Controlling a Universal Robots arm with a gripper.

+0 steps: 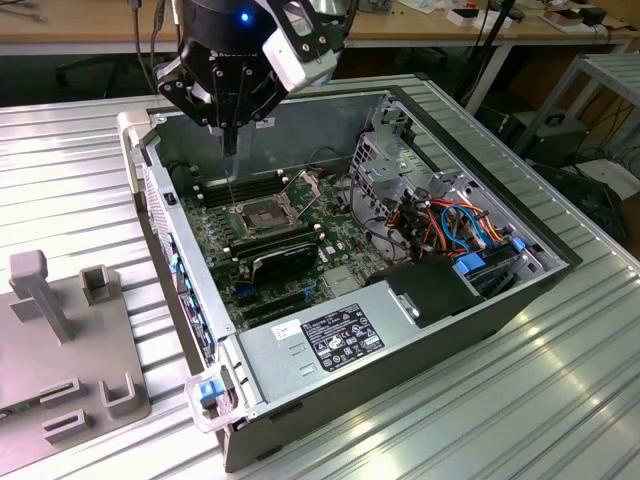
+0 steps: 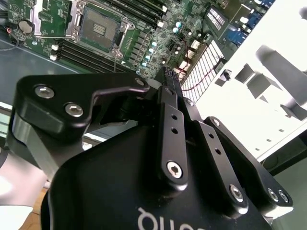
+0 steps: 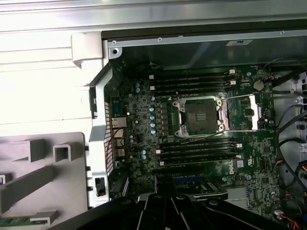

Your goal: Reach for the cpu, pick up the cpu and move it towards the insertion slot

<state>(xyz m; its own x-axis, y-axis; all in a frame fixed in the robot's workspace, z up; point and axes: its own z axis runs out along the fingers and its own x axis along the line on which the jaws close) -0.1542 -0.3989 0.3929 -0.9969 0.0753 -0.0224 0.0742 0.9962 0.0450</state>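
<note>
In the exterior view my gripper (image 1: 231, 150) hangs over the open computer case, fingers pointing down and pressed close together. Nothing hangs from the fingertips. They sit above and slightly toward the exterior view's left of the insertion slot (image 1: 262, 215). The slot has a dark centre, a shiny rim and a hinged frame (image 1: 303, 186) flipped open. Both wrist views show the slot (image 2: 100, 28) (image 3: 200, 117) uncovered, beyond my black fingers (image 2: 171, 96) (image 3: 168, 208). The fingers hold no cpu in those views.
Long memory slots (image 3: 196, 81) flank the socket. A black expansion card (image 1: 285, 262) lies just in front of it, then the power supply (image 1: 320, 345). A drive cage (image 1: 395, 160) and cables (image 1: 455, 225) fill the case's right. A grey fixture (image 1: 60, 330) stands outside on the left.
</note>
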